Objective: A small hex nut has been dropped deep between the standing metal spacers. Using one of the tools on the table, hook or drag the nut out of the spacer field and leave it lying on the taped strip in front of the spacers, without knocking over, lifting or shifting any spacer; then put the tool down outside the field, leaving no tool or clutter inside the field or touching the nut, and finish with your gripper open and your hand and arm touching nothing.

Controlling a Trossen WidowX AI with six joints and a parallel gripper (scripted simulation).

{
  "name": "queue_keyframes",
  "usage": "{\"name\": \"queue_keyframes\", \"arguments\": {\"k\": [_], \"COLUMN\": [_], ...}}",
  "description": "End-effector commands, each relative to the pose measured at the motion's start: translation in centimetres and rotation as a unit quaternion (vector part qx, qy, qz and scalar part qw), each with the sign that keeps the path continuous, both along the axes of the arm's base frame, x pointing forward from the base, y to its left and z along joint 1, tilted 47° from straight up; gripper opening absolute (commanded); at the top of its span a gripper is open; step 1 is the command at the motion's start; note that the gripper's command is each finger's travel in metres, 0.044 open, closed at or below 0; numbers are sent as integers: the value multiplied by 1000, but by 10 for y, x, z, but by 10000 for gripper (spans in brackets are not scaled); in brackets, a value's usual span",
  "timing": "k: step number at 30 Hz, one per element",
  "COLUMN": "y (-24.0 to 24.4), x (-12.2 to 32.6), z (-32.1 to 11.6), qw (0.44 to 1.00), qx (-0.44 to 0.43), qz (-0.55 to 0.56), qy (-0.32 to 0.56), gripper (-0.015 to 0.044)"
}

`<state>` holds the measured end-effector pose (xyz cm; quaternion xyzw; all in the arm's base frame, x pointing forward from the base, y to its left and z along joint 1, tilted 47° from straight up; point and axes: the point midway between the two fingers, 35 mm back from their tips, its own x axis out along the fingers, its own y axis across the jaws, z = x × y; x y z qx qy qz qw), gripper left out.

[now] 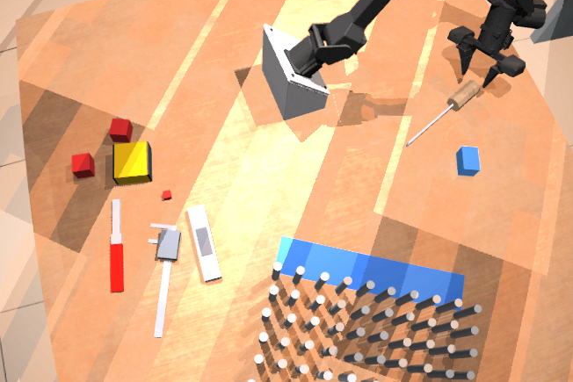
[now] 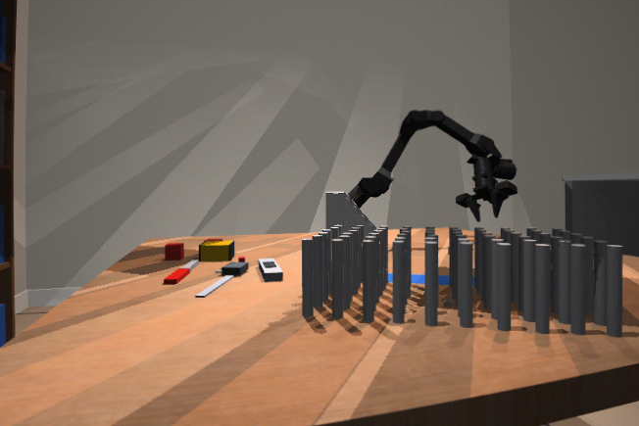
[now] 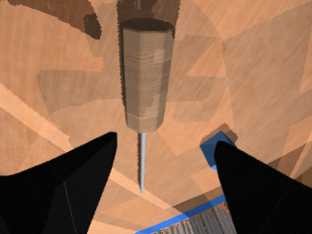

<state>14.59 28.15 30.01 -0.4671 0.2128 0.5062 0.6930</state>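
Observation:
My gripper [image 1: 473, 83] [image 2: 487, 218] [image 3: 167, 143] is open and empty, fingers pointing down above the screwdriver. The screwdriver [image 1: 464, 95] [image 3: 146, 76] lies on the table, its wooden handle nearest the gripper and its thin shaft pointing toward the spacer field. In the wrist view its shaft passes between the fingertips, nearer the left one. The dark nut [image 2: 447, 303] lies on the table among the standing spacers [image 1: 277, 271] [image 2: 431, 281]; I cannot make it out in the top view. The blue taped strip [image 1: 323, 262] [image 2: 420, 279] [image 3: 193, 211] runs along the front of the spacers.
A blue block [image 1: 468, 161] [image 3: 210, 147] lies between the screwdriver and the field. At the left are a red-handled tool [image 1: 116, 266] [image 2: 176, 276], a caliper-like tool [image 1: 169, 243] [image 2: 234, 268], a white device [image 1: 210, 262], a yellow block [image 1: 132, 160] [image 2: 217, 251] and red cubes [image 1: 83, 165].

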Motion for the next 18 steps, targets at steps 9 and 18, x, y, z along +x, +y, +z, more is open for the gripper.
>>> {"name": "queue_keyframes", "arguments": {"k": [9, 18], "y": [12, 23], "x": [2, 3], "z": [-8, -18], "qw": [1000, 1000], "qx": [0, 0], "qz": [0, 1], "qy": [-3, -2], "gripper": [280, 280]}}
